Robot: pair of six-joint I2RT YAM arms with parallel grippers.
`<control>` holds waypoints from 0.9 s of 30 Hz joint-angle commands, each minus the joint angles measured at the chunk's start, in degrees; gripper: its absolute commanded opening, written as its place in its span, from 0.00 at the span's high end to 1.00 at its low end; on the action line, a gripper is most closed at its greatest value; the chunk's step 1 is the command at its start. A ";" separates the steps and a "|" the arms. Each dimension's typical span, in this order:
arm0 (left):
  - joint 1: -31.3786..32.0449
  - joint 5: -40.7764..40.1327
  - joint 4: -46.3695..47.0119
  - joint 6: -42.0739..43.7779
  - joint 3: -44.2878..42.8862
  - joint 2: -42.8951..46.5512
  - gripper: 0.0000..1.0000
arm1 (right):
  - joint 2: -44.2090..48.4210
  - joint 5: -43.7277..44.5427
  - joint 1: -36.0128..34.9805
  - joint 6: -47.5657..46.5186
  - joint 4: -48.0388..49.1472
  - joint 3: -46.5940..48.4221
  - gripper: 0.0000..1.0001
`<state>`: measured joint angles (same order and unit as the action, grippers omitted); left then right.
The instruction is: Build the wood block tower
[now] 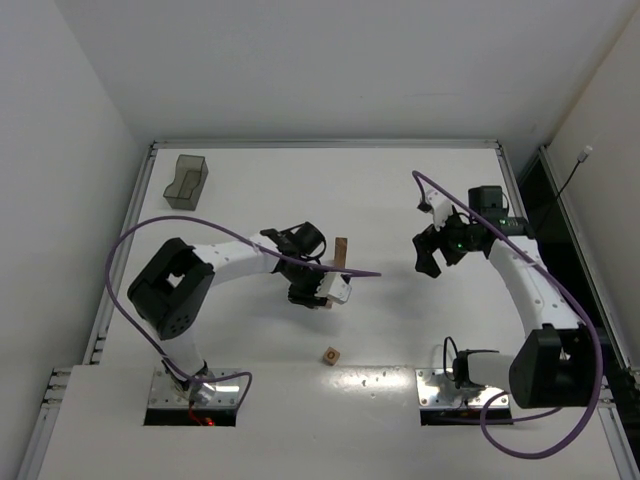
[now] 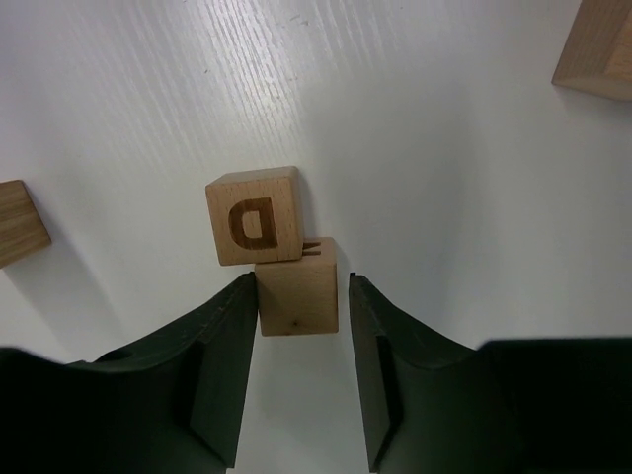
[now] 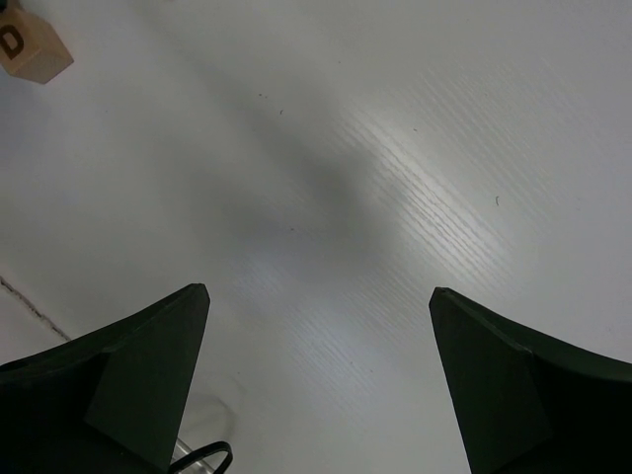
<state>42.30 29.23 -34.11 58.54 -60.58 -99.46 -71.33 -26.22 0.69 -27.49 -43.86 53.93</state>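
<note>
In the left wrist view a plain wood cube [image 2: 296,288] sits on the table between the tips of my left gripper [image 2: 303,286]. The left finger [image 2: 222,346] touches its side, and a narrow gap remains at the right finger [image 2: 380,346]. A cube with a burnt letter D [image 2: 254,215] rests against its far side. From above, my left gripper [image 1: 305,293] hangs low beside a narrow upright tan column, the tower [image 1: 341,253]. My right gripper [image 1: 430,262] [image 3: 318,290] stands wide open over bare table, holding nothing.
A single small cube [image 1: 331,355] lies near the front edge. A dark translucent bin [image 1: 186,181] stands at the back left. More wood blocks show at the left edge [image 2: 15,222] and top right [image 2: 602,49]. A marked cube [image 3: 30,49] lies far from my right gripper.
</note>
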 commanded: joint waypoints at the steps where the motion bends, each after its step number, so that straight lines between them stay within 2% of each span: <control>1: 1.03 2.76 1.76 -0.36 -1.83 -0.30 0.64 | -0.39 -2.00 0.37 -1.08 0.88 1.88 0.09; 7: 1.55 2.76 2.29 -1.41 -2.35 -0.91 0.65 | -1.44 -2.00 0.37 -1.61 0.88 1.88 0.10; 9: 2.08 2.06 3.43 -2.90 -1.83 -0.91 0.69 | -1.44 -2.00 0.37 -1.61 0.88 1.88 0.10; 10: 2.08 2.06 4.48 -3.52 -1.22 -0.91 0.73 | -1.44 -2.00 0.37 -1.61 0.88 1.88 0.12; 11: 2.08 1.45 5.18 -5.09 -0.43 -0.91 0.84 | -1.44 -2.00 0.89 -1.61 0.88 1.88 0.12; 14: 2.08 0.91 9.31 -9.14 2.47 1.37 1.00 | -1.44 -2.00 0.89 -1.61 0.88 1.88 0.12; 19: 2.61 0.99 15.72 -13.71 8.27 6.46 1.00 | -0.92 -2.00 0.89 -2.13 0.35 2.40 0.12; 22: 1.03 5.56 18.98 -18.45 11.96 11.99 1.00 | -0.92 -1.47 0.89 -2.13 0.35 2.41 0.13; 23: 0.33 6.79 22.91 -20.29 13.28 13.66 1.00 | -0.92 -1.47 0.89 -2.13 0.35 2.41 0.13; 27: -1.35 9.17 35.84 -36.27 22.33 23.06 1.00 | -1.44 -2.00 0.89 -1.61 0.87 2.41 0.13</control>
<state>42.11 33.28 -11.46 34.61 -41.65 -82.08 -72.73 -26.22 1.37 -28.67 -43.90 53.93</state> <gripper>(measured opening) 0.280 0.872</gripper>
